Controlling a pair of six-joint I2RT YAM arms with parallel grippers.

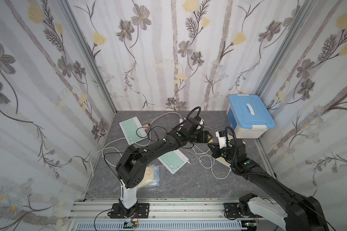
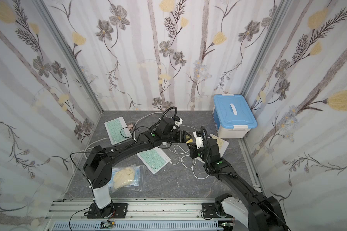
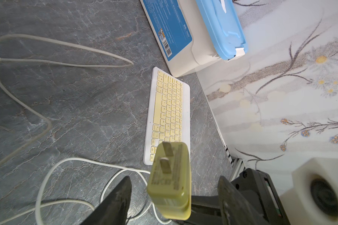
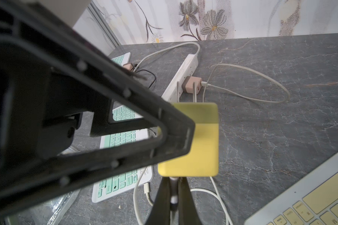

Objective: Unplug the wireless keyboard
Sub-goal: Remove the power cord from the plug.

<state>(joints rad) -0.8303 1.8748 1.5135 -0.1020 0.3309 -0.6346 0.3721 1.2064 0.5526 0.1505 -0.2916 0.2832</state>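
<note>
Between left gripper's (image 3: 175, 180) jaws, yellow charger (image 4: 198, 148)

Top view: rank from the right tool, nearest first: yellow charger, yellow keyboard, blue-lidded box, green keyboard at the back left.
1. yellow charger, at the tips of the right tool.
2. yellow keyboard, just to its right.
3. blue-lidded box, back right corner.
4. green keyboard, back left.

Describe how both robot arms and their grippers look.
The left arm and right arm have matte black boxy links, white lower segments, a green dot near each wrist and black corrugated hoses running to white wrist cameras. The left gripper and right gripper have black triangular open-frame fingers.
</note>
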